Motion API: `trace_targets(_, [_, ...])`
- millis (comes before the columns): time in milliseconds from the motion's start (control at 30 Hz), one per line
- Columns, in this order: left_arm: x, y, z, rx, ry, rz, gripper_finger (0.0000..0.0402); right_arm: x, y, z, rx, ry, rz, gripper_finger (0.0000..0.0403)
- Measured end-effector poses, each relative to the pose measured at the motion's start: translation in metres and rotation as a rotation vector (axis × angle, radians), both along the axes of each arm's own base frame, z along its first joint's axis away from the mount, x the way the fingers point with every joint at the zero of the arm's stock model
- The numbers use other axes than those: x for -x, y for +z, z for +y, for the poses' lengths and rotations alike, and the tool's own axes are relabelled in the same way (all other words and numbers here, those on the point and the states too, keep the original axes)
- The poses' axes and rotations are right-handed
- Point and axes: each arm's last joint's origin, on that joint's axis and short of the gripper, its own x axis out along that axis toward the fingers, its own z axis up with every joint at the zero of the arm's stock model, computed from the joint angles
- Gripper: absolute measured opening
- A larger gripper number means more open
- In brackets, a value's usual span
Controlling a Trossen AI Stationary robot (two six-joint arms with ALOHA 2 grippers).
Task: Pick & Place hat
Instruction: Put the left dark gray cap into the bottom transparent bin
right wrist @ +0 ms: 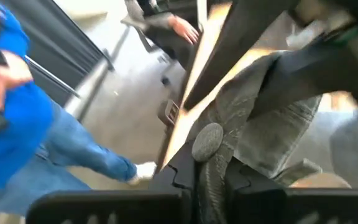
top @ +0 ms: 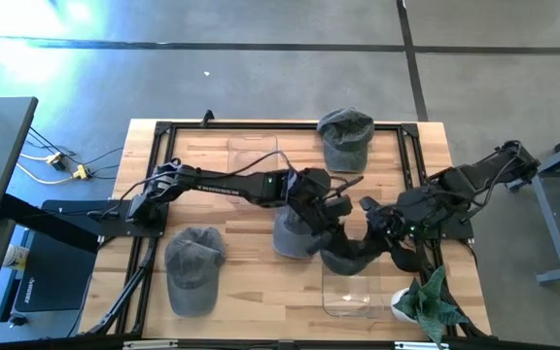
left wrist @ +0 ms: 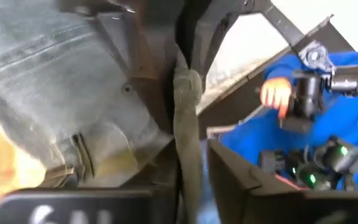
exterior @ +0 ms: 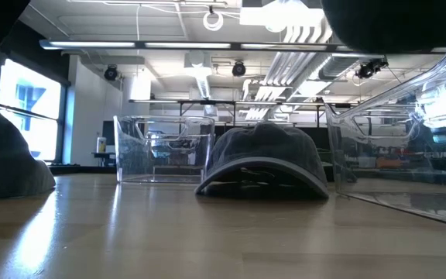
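You see soft, matt grey cloth hats [top: 346,136], a smooth wood table [top: 251,292], and shiny clear plastic boxes [exterior: 165,149].

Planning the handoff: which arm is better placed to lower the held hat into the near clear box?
Right. Its gripper pinches the grey denim hat nearest the clear plastic box; the left gripper grips farther away.

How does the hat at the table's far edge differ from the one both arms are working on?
The far hat lies flat and free on the table, untouched; the held hat is bunched in the air above the table, pinched between the left gripper and right gripper. The far hat keeps its cap shape; the held hat is crumpled. Both are grey denim.
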Motion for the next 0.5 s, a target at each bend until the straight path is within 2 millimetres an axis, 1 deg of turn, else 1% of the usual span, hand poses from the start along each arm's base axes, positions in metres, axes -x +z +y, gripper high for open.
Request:
trace_targets(67, [0.001,-0.006,0.018,-0.012,-0.027,0.047,0.0109,0.001,-0.005,0.005,0.035,0.002,0.032,0.0006])
trace_targets(133, [0.004,-0.013,0.037,-0.004,-0.025,0.127,0.0137,0.000,-0.009,0.010,0.065,-0.004,0.045,0.0010])
trace_targets(200, [0.006,-0.019,0.054,-0.005,0.014,0.200,0.0158,-0.001,-0.012,0.016,0.085,0.000,0.051,0.0011])
trace_targets(267, [0.011,-0.020,0.068,-0.029,0.070,0.244,0.0168,-0.003,-0.015,0.021,0.105,-0.003,0.058,0.0006])
trace_targets(333, [0.021,-0.013,0.073,-0.072,0.124,0.268,0.0170,-0.006,-0.019,0.025,0.123,-0.001,0.065,0.0006])
trace_targets(400, [0.026,-0.002,0.074,-0.119,0.179,0.235,0.0171,-0.008,-0.021,0.028,0.134,-0.001,0.072,0.0009])
trace_targets(433, [0.034,0.004,0.074,-0.143,0.207,0.251,0.0171,-0.009,-0.022,0.029,0.139,-0.004,0.072,0.0009])
trace_targets(467, [0.043,0.009,0.072,-0.169,0.224,0.279,0.0171,-0.010,-0.022,0.029,0.142,-0.011,0.067,0.0007])
trace_targets(500, [0.048,0.014,0.068,-0.193,0.240,0.279,0.0171,-0.011,-0.022,0.030,0.145,-0.016,0.059,0.0005])
